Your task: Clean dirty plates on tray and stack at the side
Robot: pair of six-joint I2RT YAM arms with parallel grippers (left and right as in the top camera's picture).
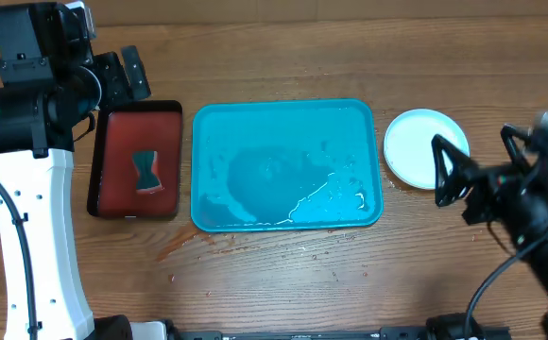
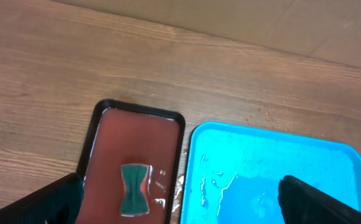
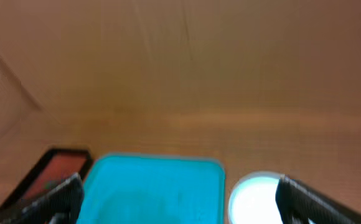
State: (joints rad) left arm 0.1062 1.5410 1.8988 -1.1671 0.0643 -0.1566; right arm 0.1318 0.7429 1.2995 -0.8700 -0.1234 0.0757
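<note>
The turquoise tray lies at the table's middle, wet, with no plates on it. It also shows in the left wrist view and the right wrist view. A round white plate with a pale cyan rim under it sits on the table right of the tray, and shows in the right wrist view. No yellow-green plate is in view. My left gripper is open and empty above the black tray's far end. My right gripper is open and empty, raised beside the plate.
A smaller black tray with a red inside lies left of the turquoise tray and holds a green sponge. Water drops lie on the wood in front of the turquoise tray.
</note>
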